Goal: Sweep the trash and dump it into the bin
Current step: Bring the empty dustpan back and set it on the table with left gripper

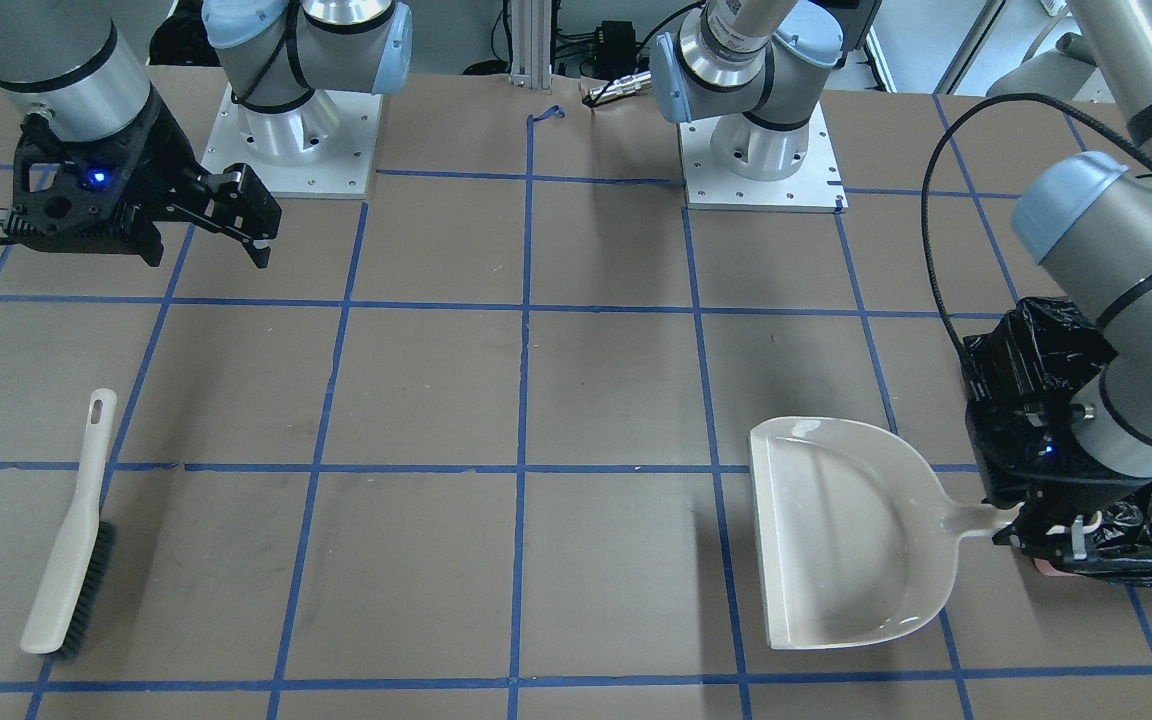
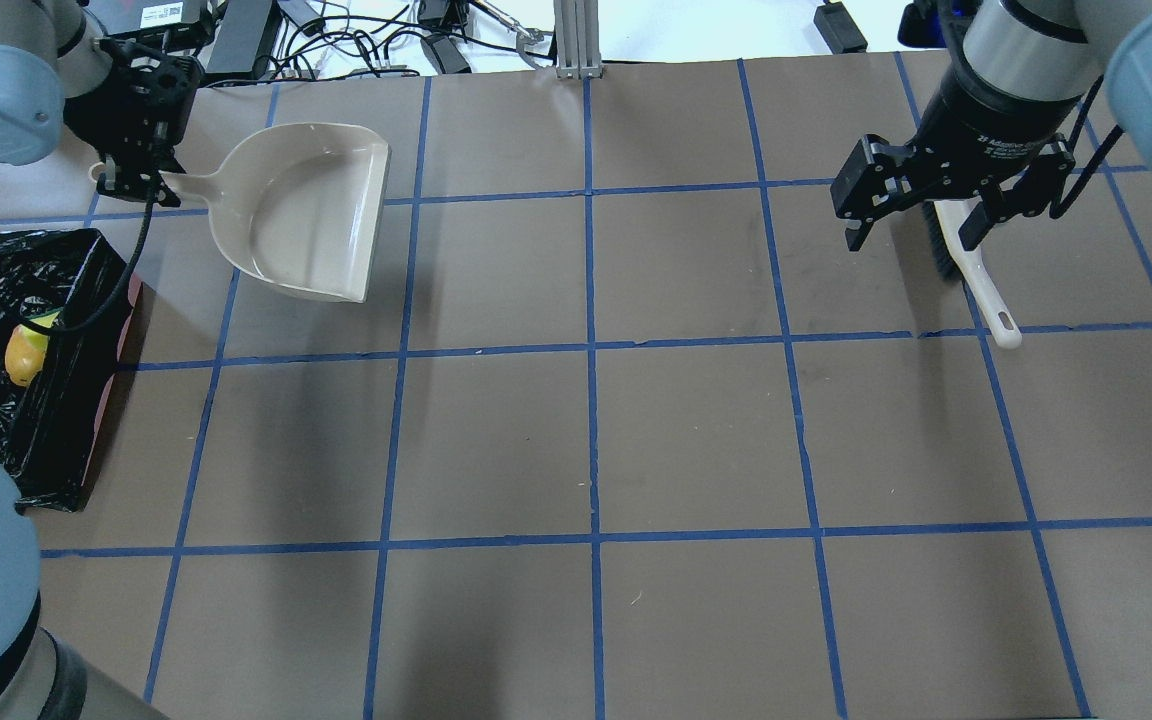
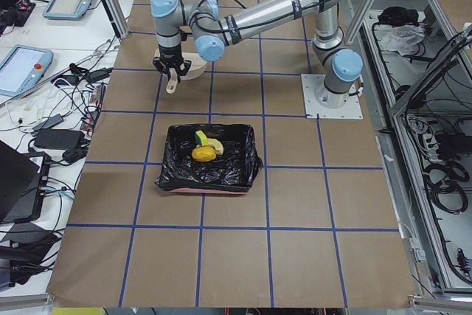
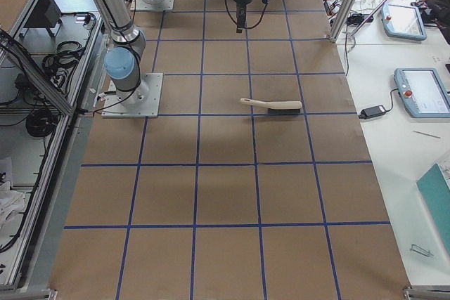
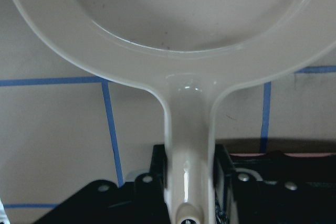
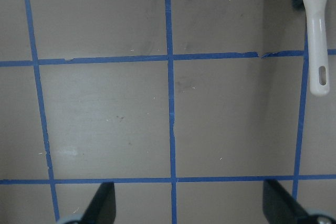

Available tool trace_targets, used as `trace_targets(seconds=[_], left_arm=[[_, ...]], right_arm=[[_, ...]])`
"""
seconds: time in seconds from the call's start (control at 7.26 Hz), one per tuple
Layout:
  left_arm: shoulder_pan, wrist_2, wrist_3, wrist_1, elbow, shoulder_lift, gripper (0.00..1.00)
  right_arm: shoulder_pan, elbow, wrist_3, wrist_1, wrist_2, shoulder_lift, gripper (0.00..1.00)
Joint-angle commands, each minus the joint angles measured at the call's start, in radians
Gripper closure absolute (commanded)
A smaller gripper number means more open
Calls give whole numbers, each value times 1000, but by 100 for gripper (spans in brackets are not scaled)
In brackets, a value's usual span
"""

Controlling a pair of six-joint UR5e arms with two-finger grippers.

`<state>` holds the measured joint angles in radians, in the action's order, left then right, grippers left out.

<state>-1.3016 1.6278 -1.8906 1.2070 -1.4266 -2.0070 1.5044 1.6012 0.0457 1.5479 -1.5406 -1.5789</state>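
The bin (image 2: pixel 46 440), lined with a black bag, stands at the table's left edge. Trash lies inside it: a golden-brown lump (image 3: pixel 203 153) and a yellow wedge (image 3: pixel 212 142). I cannot make out the bread stick. The beige dustpan (image 2: pixel 306 210) hangs empty above the table beyond the bin. My left gripper (image 2: pixel 126 185) is shut on the dustpan's handle (image 5: pixel 189 145). My right gripper (image 2: pixel 914 225) is open and empty, hovering above the table just left of the brush (image 2: pixel 976 270). The brush lies flat on the table.
Blue tape lines grid the brown table. The two arm bases (image 1: pixel 296 140) stand at the robot's side. Cables and devices (image 2: pixel 336 40) lie past the far edge. The left arm's elbow (image 1: pixel 1116 280) is raised away from the bin.
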Motion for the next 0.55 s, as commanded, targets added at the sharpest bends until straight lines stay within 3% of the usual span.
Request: trace_targets(seconds=[0.0,0.41], left_arm=[[-57,-8,65,-62,6,-85,100],[-96,-13,131,-113,-6,-159,100]], right_arm=[[4,-1,-3,4,-1,4,0],[4,-1,-1,3,11,4,0]])
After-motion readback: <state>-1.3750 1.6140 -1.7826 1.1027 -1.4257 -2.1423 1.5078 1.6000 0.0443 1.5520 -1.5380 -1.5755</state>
